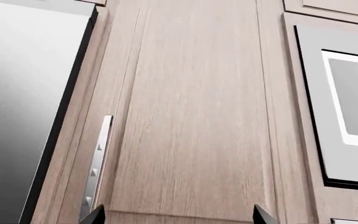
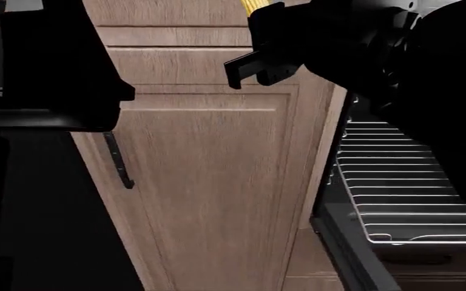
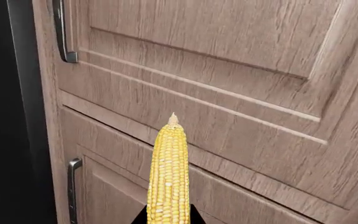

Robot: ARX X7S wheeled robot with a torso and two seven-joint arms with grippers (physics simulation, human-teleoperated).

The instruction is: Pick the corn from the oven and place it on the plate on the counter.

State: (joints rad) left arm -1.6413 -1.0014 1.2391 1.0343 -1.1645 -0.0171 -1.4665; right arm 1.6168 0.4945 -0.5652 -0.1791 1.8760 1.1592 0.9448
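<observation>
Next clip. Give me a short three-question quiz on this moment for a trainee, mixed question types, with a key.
1. True or false: the corn is lying on the oven rack.
2. Multiple choice: in the right wrist view, what is directly behind the corn? A) a cream-white plate B) wood-grain cabinet doors C) a baking tray
3. Fill in the blank: the left gripper faces a cabinet door and holds ____.

Key
1. False: the right gripper holds it, clear of the rack.
2. B
3. nothing: only its two fingertips show, spread wide with nothing between them.
</observation>
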